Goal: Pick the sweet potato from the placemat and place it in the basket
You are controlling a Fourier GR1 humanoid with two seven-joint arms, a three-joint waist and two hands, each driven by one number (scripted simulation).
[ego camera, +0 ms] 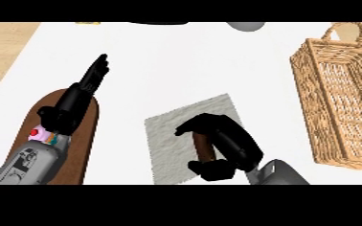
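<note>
My right hand (228,149) curls its fingers round the sweet potato (203,146) on the placemat (170,139); next, lift it across to the basket (329,100)

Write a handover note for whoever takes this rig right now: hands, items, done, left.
Right hand: curled round the sweet potato, over the grey placemat. Cannot tell whether it is lifted clear.
Left hand: open, fingers straight, holding nothing, over the brown board at the left.
Basket: at the counter's right, apart from the placemat; sweet potato not yet in it.
Done: grasp.
Left: lift, carry to the right, set it in the basket, let go.
</note>
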